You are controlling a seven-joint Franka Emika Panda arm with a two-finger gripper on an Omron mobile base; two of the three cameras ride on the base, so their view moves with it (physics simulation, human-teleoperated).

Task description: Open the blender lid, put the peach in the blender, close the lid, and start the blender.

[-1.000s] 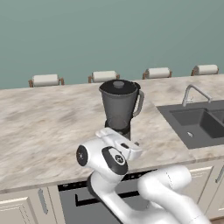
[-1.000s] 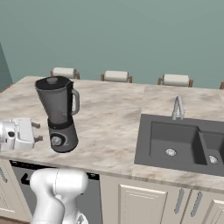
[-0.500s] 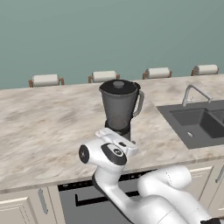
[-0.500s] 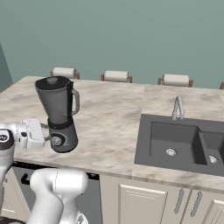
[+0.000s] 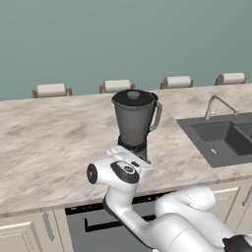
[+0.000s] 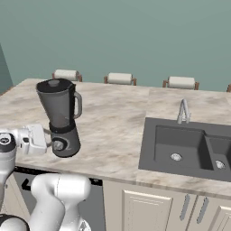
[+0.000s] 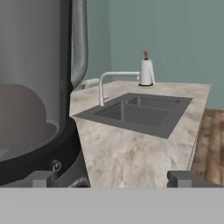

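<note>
Marble counter (image 5: 54, 133) before a teal wall, sink (image 6: 189, 146) to the right. Blender (image 5: 134, 120) upright near the front edge, blender lid (image 5: 133, 95) seated on the jar. My hand sits low beside its base, which it partly hides. My gripper (image 7: 111, 178): fingers spread wide, empty. Hand view adds a towel roll (image 7: 146, 72), possibly paper.
</note>
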